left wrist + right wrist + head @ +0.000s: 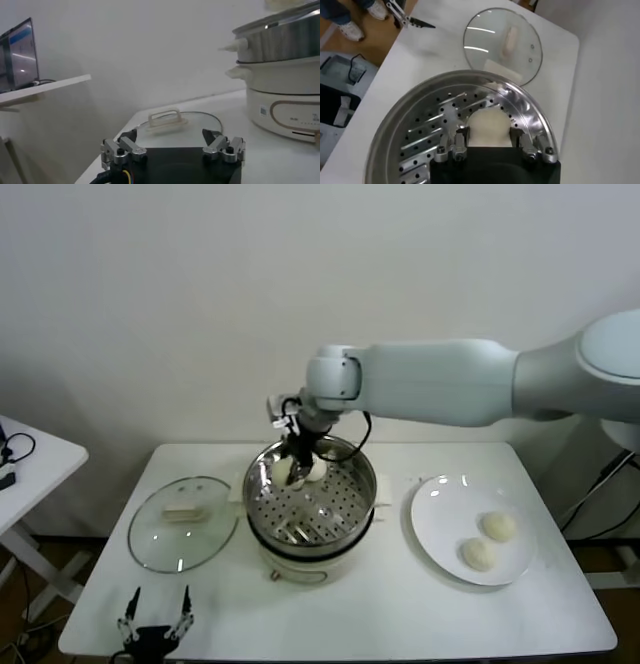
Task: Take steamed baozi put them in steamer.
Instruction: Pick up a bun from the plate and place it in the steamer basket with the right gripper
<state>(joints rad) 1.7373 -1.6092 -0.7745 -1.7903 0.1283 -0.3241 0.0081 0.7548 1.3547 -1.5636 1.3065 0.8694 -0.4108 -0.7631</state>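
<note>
At the middle of the white table (400, 594) stands the steamer (352, 506), a round shiny steel basket with a perforated floor seated on a cream-white electric pot with side handles. Inside the basket, toward its far rim, lies one steamed baozi (318, 471), and a second baozi (490, 129) sits just beside it, clamped between the fingers of the right gripper (294, 460), whose jaws are closed on the bun's sides above the perforated floor. Right of the steamer, near it, a flat white plate (436, 506) carries two more baozi (498, 526), smooth, domed and off-white, lying close together but apart. Left of the steamer, just beside its base, a flat round glass lid (150, 534) with a pale bar handle rests on the table. Nearer the front edge than the lid, well apart from the steamer, the left gripper (157, 616) hangs idle with its two fingers spread wide and nothing between them. Beyond the table's left end, a smaller white side table (45, 454) stands well away from the steamer, carrying a dark cable at its edge.
</note>
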